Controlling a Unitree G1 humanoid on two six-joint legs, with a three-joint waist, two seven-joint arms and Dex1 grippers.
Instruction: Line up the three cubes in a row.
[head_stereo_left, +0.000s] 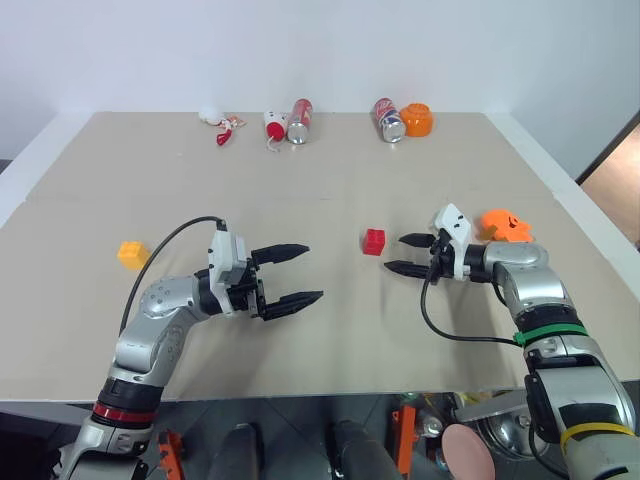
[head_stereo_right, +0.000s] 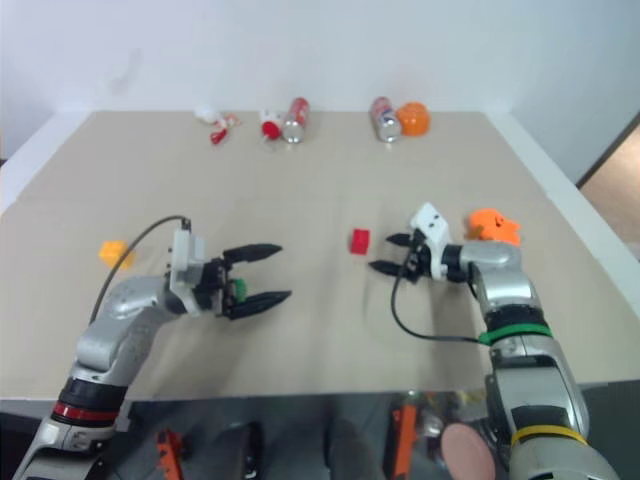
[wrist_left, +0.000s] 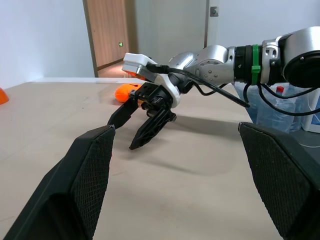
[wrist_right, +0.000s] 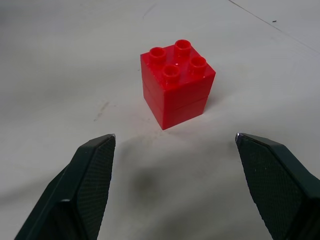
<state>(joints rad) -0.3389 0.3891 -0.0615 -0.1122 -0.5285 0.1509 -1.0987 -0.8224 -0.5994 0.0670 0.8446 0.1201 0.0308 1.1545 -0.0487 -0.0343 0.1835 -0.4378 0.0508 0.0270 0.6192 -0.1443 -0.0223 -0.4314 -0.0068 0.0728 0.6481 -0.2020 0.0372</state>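
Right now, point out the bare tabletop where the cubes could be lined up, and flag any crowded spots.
The widest bare patch lies between the far-edge clutter and the red cube. Also free: the stretch between the yellow-orange cube and the left pincer, and the near edge of the table. Crowded: the far edge with two cans and small toys, and the spot by the pumpkin toy.

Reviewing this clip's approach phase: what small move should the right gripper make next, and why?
Probably ease the right gripper forward until its open fingers straddle the red cube, then close. The cube stands upright on the table, just ahead of the fingertips and roughly centred between them, not yet touched.
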